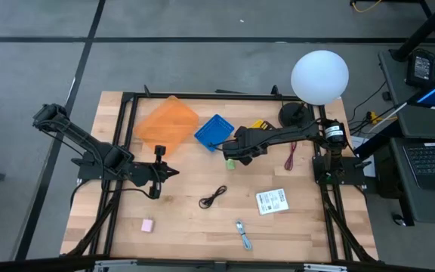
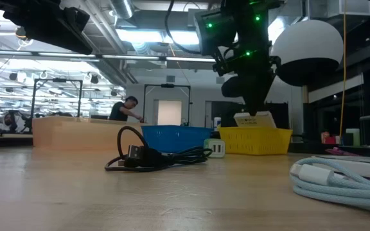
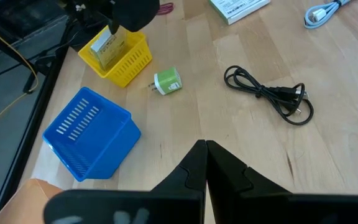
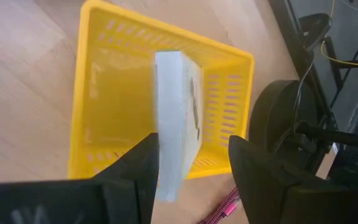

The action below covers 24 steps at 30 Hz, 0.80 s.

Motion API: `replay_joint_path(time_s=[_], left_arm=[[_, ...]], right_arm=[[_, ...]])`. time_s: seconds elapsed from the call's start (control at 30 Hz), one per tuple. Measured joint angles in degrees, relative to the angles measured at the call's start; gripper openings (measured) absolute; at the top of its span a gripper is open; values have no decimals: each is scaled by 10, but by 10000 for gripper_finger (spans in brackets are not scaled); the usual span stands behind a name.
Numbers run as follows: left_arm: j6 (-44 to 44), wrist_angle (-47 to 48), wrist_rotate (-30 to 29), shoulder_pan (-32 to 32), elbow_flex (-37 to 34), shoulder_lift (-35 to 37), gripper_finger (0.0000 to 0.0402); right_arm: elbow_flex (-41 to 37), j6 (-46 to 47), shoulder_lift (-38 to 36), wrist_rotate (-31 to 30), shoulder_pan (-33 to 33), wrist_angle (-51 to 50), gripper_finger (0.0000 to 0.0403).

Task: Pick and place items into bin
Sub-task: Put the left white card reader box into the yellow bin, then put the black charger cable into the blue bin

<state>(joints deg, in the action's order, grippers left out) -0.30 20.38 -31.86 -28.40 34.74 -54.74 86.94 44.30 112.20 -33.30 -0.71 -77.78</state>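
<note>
My right gripper (image 4: 191,165) is open above the yellow basket (image 4: 104,93), fingers pointing down. A white card (image 4: 176,118) stands on edge in the basket between the fingers and sticks out above the rim (image 2: 255,119). My left gripper (image 3: 204,152) is shut and empty, above bare table near the blue bin (image 3: 89,140). The tiny green piece (image 3: 168,81), black coiled cable (image 3: 269,96), white packet (image 1: 272,200), pink block (image 1: 147,224), light-blue coiled cable and red cord (image 1: 291,157) lie loose on the table. My right gripper stands with one finger (image 4: 143,163) close against the white card's broad face (image 4: 166,149) and the other finger well clear of it. I cannot tell whether the near finger touches the card. The card's lower end is down in the basket.
An orange bin (image 1: 168,121) stands at the table's far left, with the blue bin (image 1: 214,130) beside it. A white globe lamp (image 1: 319,75) stands at the far right by the right arm's base. Bare wood lies between the cable and the pink block.
</note>
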Motion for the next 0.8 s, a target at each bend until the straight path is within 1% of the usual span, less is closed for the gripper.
replay_joint_path(time_s=[0.5,0.67,0.8], left_arm=[[0,0,0,0,0,0,2],[0,1,0,0,0,0,2],[0,0,0,0,0,0,2]], right_arm=[[0,-1,-7,-5,10,2,172],[0,-13,-48,-54,59,26,172],[0,-11,-89,-70,103,53,172]])
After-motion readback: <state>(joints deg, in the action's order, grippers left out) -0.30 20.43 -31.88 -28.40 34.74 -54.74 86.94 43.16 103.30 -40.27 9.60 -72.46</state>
